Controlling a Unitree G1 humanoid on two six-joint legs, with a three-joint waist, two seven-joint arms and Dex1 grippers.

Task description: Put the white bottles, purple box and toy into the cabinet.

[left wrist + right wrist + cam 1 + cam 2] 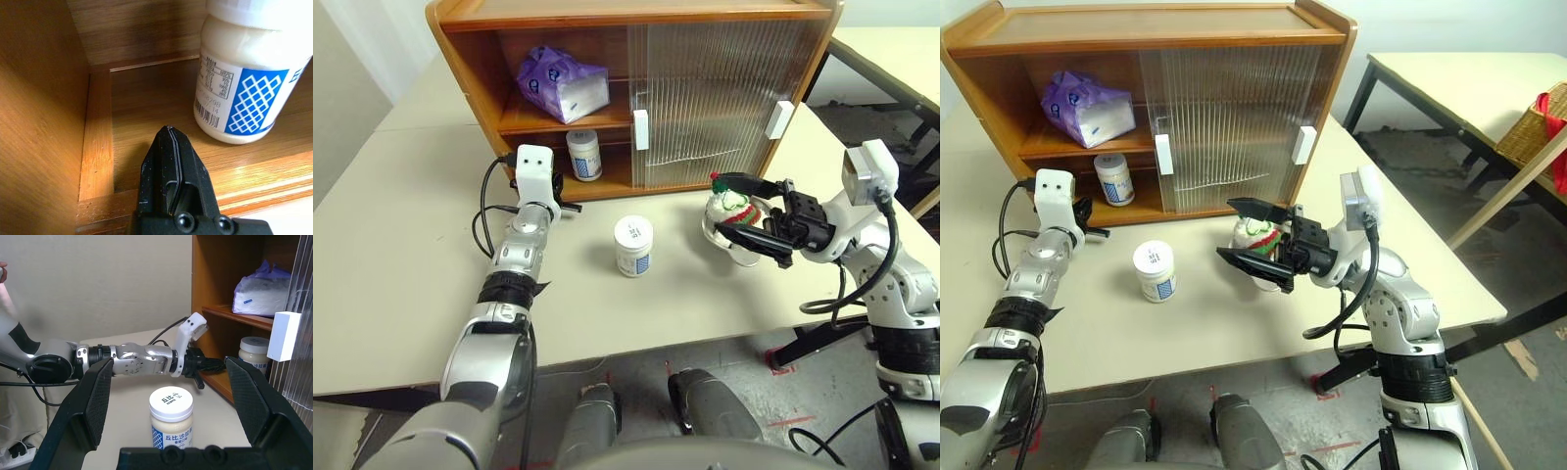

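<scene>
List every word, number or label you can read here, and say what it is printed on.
"丘比沙拉酱": blue label of the white bottle on the table.
Lid of that bottle: small print, too small to read.
White bottle in the cabinet: nutrition table, barcode and digits, too blurred to read.
Purple box: blue logo, unreadable.

Left arm stretched forward and nearly level, left end effector [172, 147] with its two black fingers pressed together and empty, right arm bent at the elbow, wrist turned leftward, right end effector [1255, 235] spread wide, fingers one above the other
</scene>
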